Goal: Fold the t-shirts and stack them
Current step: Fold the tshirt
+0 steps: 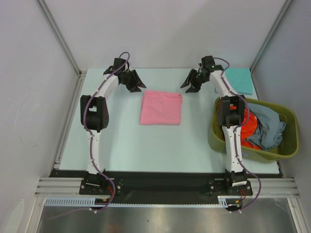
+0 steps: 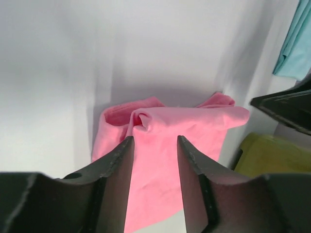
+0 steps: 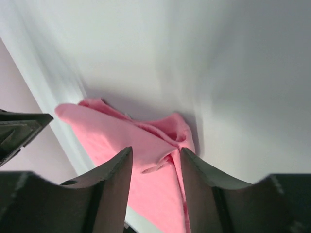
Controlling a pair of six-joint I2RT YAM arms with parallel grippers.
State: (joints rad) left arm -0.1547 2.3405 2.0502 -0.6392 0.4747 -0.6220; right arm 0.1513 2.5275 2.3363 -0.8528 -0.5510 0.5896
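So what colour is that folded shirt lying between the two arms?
The folded shirt is plain pink with no pattern; the top external view shows it best.

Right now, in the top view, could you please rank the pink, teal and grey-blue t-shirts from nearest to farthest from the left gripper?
1. Pink t-shirt, mid-table, beside the left gripper.
2. Teal t-shirt, far right corner.
3. Grey-blue t-shirt, in the olive-green basket, right side.

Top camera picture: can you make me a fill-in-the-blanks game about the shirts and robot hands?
The folded shirt on the table is ____.
The teal shirt lies at the table's far ____ corner.
The orange-red shirt sits inside the olive-green ____.
The left gripper and right gripper are both ____.
Missing words: pink; right; basket; open.
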